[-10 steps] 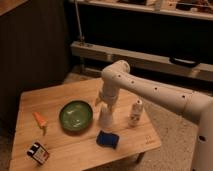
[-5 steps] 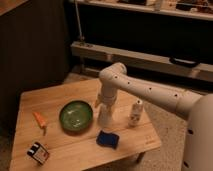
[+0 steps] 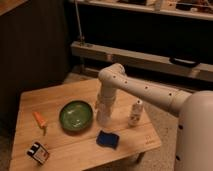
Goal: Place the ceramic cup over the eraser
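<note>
Wooden table (image 3: 75, 92) first, read from the left side of the view. The eraser (image 3: 38, 153), a small banded block, lies flat at the near left corner with nothing touching it. Just beyond it is an orange carrot-shaped toy (image 3: 39, 119), then a green bowl (image 3: 62, 118) near the middle.

Right of the bowl, the arm (image 3: 145, 90) reaches down from the right and sets the gripper (image 3: 104, 111) low over the table. The white cup (image 3: 103, 120) appears to stand upright directly beneath it, just beside the bowl's right rim. White cup and white gripper blend together there, so whether the gripper is clasped on the cup or loose around it I cannot tell.

A dark blue pad (image 3: 107, 139) lies just in front of the cup, and a small white bottle (image 3: 135, 114) stands to its right.

The move ahead turns on one line. From the cup, the eraser lies well apart, to the left and toward the near edge. The straight path skirts the front of the bowl and passes near the carrot toy, so the cup would need lifting clear before it travels.
</note>
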Tool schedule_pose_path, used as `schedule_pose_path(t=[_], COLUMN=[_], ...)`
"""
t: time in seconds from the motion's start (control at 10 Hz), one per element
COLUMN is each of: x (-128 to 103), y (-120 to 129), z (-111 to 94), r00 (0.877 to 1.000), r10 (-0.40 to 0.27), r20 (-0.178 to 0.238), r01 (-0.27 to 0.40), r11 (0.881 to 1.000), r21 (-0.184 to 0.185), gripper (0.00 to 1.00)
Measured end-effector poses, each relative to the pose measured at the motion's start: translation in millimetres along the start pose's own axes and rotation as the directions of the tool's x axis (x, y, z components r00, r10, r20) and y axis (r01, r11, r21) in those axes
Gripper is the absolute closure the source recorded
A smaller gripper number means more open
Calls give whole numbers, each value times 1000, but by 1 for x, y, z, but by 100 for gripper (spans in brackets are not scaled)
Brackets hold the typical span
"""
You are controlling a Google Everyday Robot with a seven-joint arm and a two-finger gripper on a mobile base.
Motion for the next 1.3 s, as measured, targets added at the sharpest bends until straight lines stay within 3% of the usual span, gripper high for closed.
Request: schedule_pose_path(t=[0.1,0.4,0.6,0.8,1.0,1.1,1.3], x=[1,1,5,7,5,4,-2], y=[-1,0,11,28,38,46,53], z=[5,4,-4,-38,-81,-112,-146], r00=[1000,1000,1000,1000,1000,1000,1000], r10=[0,0,-3,0,-4,-6,-24], r20=[18,19,20,26,24,18,14], r01=[0,0,3,-2,1,3,21], r11=[1000,1000,1000,997,993,988,981], r21=[2,-2,19,76,121,152,190], gripper=[73,99,100,100,100,100,100])
